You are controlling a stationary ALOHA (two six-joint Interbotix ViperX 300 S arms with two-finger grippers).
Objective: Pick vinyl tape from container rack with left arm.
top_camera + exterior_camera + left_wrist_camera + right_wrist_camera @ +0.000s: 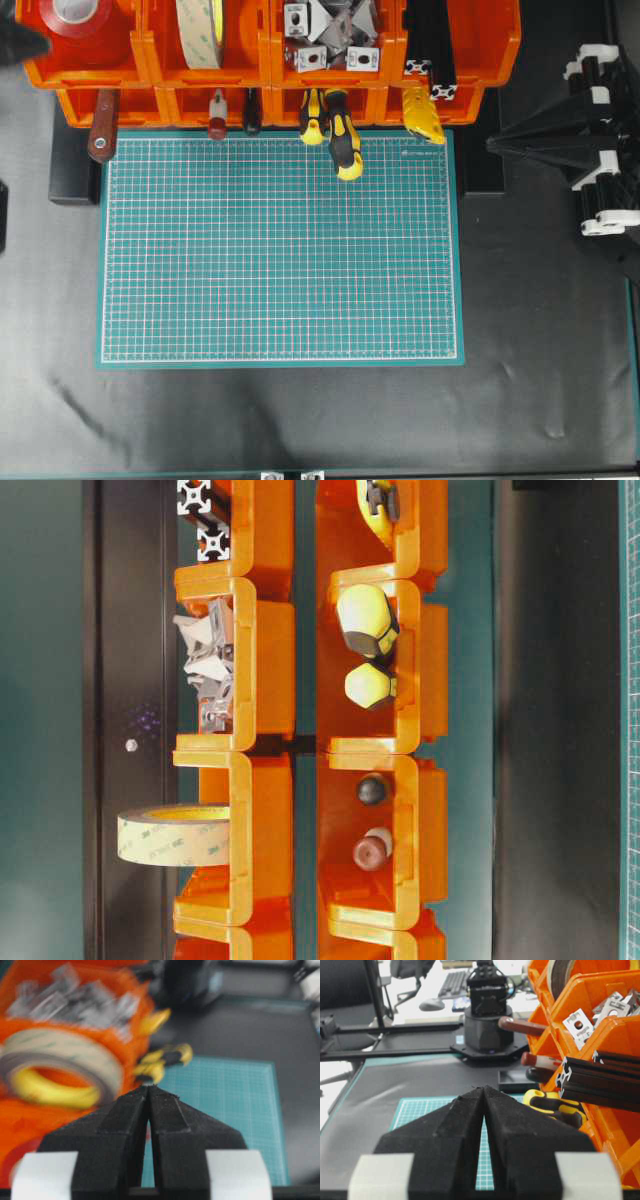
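Both hands have their fingers pressed together, holding nothing. Open the left hand (148, 1091) wide, then descend over the vinyl tape (83, 18) in the container rack (265, 75) end bin at the bench's far-left corner.

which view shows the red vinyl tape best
The overhead view: the vinyl tape lies in the container rack top-left bin, cut by the frame edge. Left wrist view shows only a blurred red patch; the other two views miss it.

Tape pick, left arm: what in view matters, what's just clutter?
Job:
- red tape, top-left bin
- orange rack
- left hand, shut, empty

Clutter:
- cream tape roll
- metal brackets
- black extrusions
- yellow-handled screwdrivers
- green mat
- right hand, shut, parked
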